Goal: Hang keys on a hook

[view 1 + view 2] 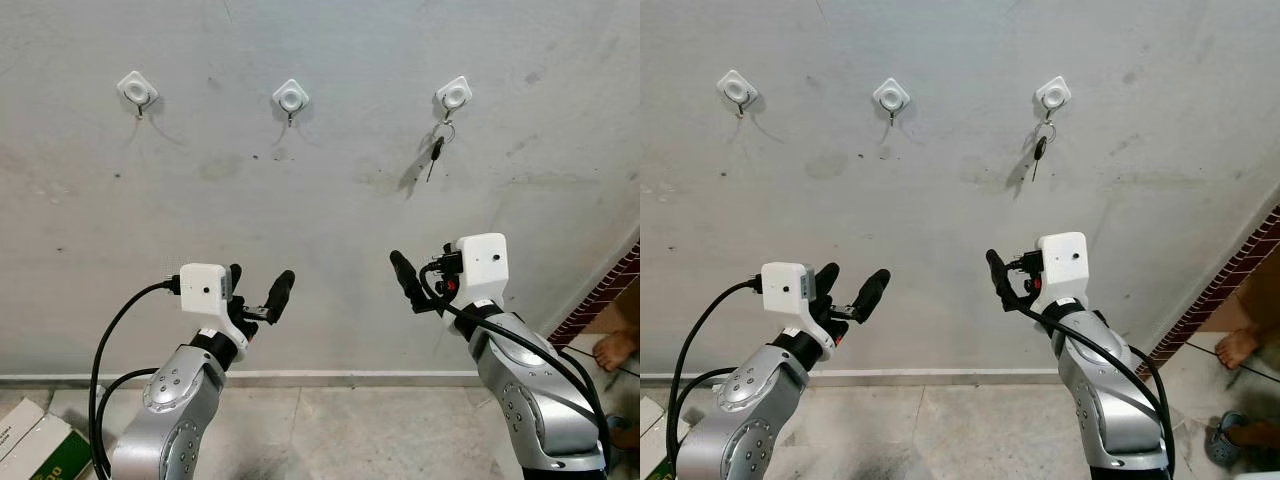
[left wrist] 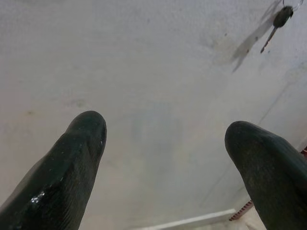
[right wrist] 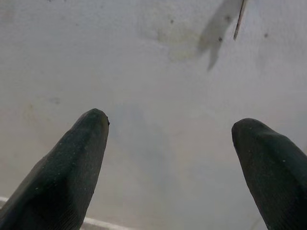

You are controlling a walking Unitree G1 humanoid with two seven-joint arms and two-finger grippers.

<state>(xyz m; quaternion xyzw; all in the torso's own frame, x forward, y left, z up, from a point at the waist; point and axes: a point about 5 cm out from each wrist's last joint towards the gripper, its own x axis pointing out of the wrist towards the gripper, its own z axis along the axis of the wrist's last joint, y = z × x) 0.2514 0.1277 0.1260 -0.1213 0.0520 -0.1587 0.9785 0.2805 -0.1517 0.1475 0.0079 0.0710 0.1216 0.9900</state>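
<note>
Keys (image 1: 437, 150) hang by their ring from the right-hand hook (image 1: 453, 96) on the wall (image 1: 330, 230); the middle hook (image 1: 290, 97) and left hook (image 1: 136, 89) are bare.

Head views: left gripper (image 1: 258, 290) and right gripper (image 1: 425, 285) are raised below the hooks, apart from the keys.

Left wrist view: fingers (image 2: 72, 163) spread, holding nothing.

Right wrist view: fingers (image 3: 76, 158) spread, empty.

Risk, as a judgement: an arm swinging upward near the keys could knock the ring off its hook.
</note>
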